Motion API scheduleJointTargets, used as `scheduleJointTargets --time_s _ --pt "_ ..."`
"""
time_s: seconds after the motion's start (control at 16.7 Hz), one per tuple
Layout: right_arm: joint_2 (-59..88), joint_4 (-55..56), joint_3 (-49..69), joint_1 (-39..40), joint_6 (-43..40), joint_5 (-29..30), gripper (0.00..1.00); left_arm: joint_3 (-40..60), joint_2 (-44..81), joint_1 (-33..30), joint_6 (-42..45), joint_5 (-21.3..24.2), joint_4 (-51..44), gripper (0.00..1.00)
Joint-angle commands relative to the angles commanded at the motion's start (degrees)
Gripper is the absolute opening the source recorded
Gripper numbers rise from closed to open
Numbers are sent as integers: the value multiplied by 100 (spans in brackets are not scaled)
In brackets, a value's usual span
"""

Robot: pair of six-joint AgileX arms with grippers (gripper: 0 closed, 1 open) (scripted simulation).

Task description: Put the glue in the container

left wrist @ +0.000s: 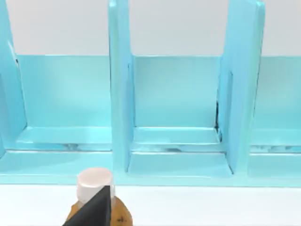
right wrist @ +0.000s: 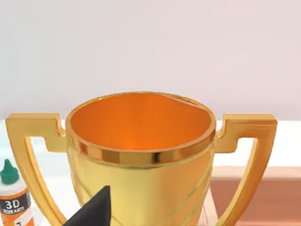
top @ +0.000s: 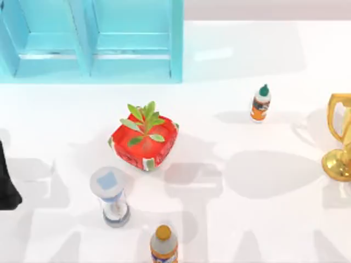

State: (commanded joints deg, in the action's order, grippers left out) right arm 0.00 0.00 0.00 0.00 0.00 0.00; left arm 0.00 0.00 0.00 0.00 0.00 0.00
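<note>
The glue is a small white bottle with a dark green pointed cap and an orange label. It stands upright at the right of the table's middle, and the right wrist view has it beside the trophy. The container is a light blue box with upright dividers at the back left, its open compartments facing the left wrist camera. My left arm is parked at the left edge, far from the glue. A black part of my left gripper and of my right gripper shows at each wrist view's edge.
A red pot with a green plant sits mid-table. In front of it stand an hourglass and an orange-capped bottle. A gold trophy stands at the right edge. A white-capped brown bottle stands before the container.
</note>
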Motion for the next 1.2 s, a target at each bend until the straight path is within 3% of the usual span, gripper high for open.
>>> scheduleJointTargets --time_s 0.3,0.6,0.84,1.2 --pt "332 -251 261 -51 -115 -96 100 0 0 0 0 0 0 100" --pt "2081 -1171 1617 -73 -847 -726 100 0 0 0 0 0 0 100" --pt "4357 -2058 3419 109 -2020 -1623 100 0 0 0 0 0 0 100" --pt "8159 -3396 6713 450 -4516 -3141 100 0 0 0 0 0 0 100"
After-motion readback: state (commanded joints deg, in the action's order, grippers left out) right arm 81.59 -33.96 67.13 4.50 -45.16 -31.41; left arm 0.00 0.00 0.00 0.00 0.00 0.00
